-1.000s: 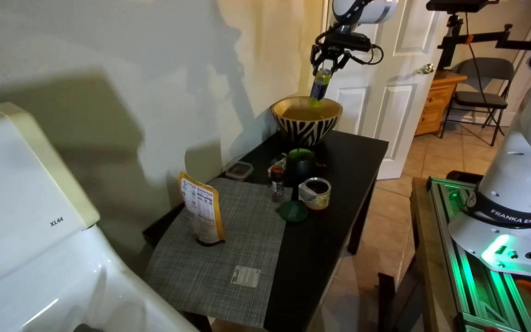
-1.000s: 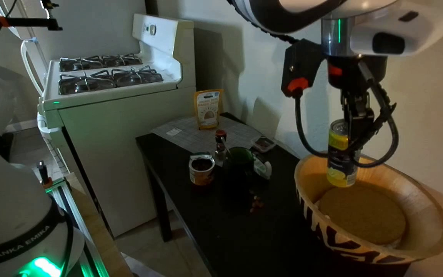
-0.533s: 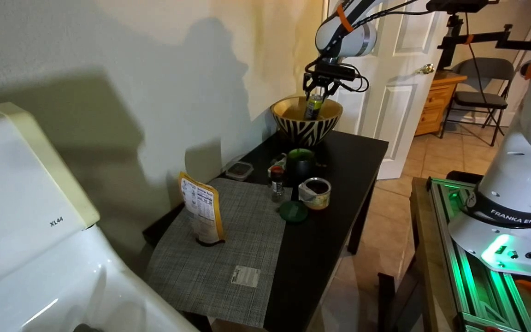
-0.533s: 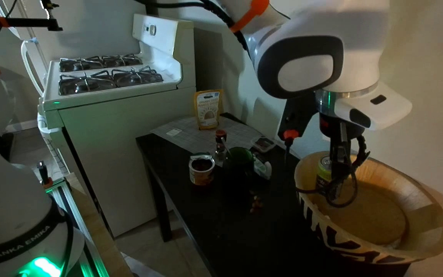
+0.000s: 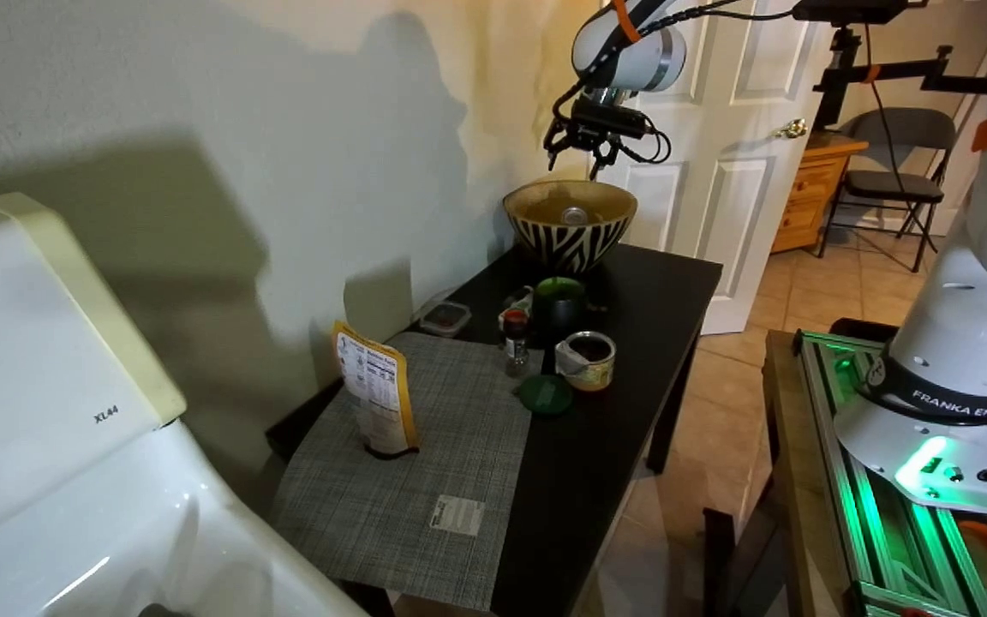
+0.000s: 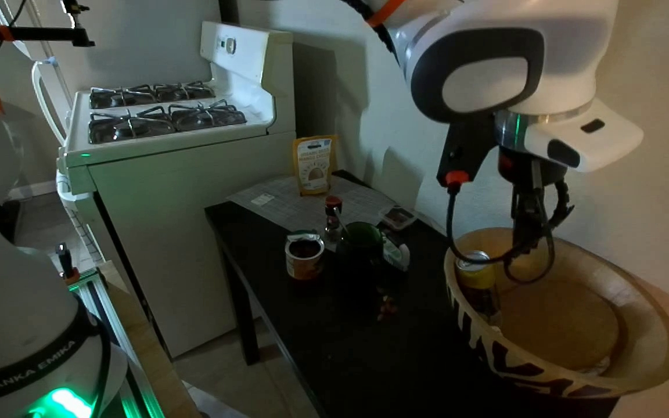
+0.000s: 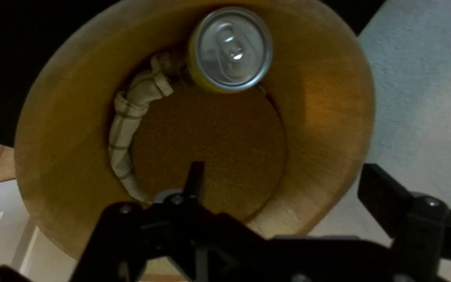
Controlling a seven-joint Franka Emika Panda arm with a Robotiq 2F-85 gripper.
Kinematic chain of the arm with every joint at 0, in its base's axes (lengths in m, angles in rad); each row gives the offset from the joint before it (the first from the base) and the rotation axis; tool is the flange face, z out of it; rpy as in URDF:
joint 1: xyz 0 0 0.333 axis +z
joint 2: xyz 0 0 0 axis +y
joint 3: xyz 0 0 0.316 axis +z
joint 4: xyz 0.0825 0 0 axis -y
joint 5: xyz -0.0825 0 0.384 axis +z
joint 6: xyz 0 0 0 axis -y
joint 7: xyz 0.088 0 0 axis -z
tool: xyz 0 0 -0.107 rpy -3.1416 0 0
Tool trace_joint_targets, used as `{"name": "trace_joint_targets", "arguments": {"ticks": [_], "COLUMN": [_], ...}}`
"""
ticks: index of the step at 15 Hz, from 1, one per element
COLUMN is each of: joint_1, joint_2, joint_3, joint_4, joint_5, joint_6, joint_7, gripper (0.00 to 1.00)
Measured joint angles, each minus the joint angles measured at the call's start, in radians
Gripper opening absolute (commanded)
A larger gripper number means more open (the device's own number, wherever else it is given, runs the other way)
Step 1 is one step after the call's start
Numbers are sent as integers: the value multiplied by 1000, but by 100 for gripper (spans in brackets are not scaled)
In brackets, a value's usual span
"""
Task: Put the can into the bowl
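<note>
The can (image 7: pixel 231 51) is inside the bowl (image 7: pixel 339 105), lid up and close to the bowl's inner wall in the wrist view. Its yellow upper part (image 6: pixel 477 276) leans a little toward that wall in an exterior view; its lower end is partly hidden by the rim. Above the bowl, my gripper (image 7: pixel 282 170) stands open, its fingers wide apart with nothing between them. In an exterior view the gripper (image 5: pixel 573 169) hangs clear of the bowl's rim (image 5: pixel 511 201), apart from the can. Zebra stripes cover the bowl's outside.
A striped cloth (image 7: pixel 125 125) lies along the bowl's inside. On the dark table (image 6: pixel 334 348) stand a dark green-rimmed cup (image 6: pixel 363 235), an opened tub (image 6: pixel 304 258), a red-capped bottle (image 6: pixel 333 215) and a yellow-edged pouch (image 6: pixel 315 165). A wall (image 5: pixel 425 111) runs behind the bowl.
My gripper went down into the bowl with the can, let it go, opened and rose a little. The can now rests in the bowl against its side.
</note>
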Motion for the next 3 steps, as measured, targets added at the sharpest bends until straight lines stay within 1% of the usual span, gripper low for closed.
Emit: {"name": "trace_joint_targets", "arguments": {"ticks": [2, 3], "joint_1": [2, 7], "joint_2": [-72, -101], "joint_3": [28, 32], "joint_4": [1, 0], "joint_5": [47, 48], "joint_6": [-55, -66], "joint_7": [-88, -92], "gripper": [100, 100]}}
